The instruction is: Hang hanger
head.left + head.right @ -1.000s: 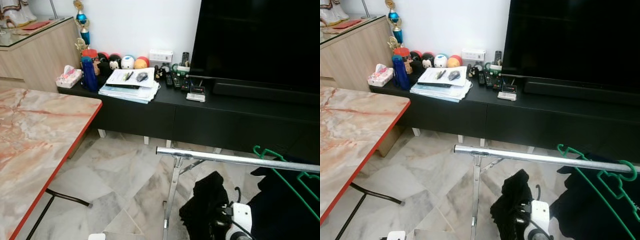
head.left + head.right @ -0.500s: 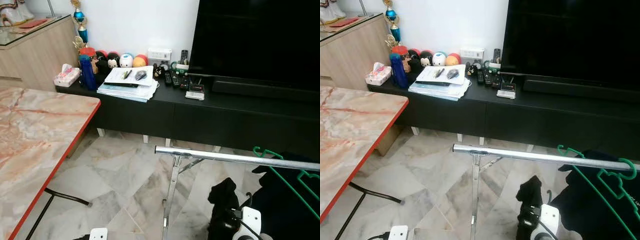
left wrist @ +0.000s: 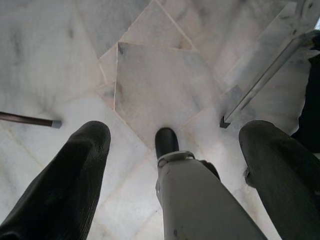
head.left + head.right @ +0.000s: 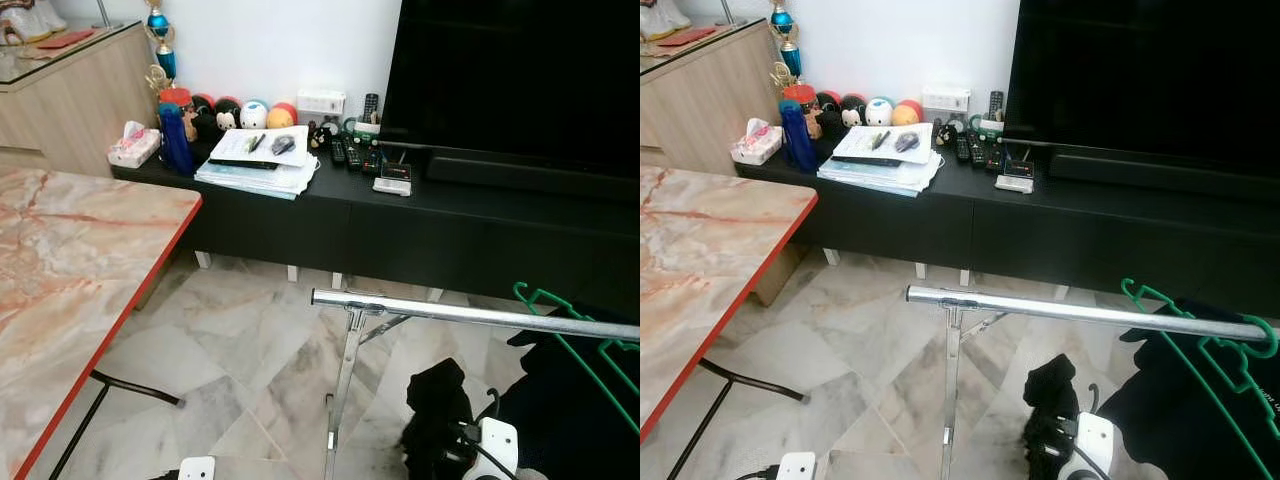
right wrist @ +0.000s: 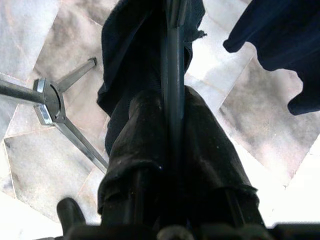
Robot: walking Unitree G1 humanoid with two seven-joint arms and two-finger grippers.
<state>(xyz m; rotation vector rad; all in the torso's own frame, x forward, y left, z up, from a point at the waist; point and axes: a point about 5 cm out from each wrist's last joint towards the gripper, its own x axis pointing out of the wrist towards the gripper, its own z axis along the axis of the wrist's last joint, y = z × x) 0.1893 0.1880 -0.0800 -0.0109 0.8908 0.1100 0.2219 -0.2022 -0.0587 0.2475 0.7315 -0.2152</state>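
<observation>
No legible text anywhere.

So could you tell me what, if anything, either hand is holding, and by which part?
The right hand is shut on a dark hanger carrying a black garment, pinching its thin bar. The left hand is open and holds nothing.

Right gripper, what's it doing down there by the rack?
The right gripper is shut on a dark hanger with a black garment on it, held low, below the chrome rail. It is not hung yet. A green hanger with a dark garment already hangs at the rail's right end. The left gripper hangs open over the marble floor.
</observation>
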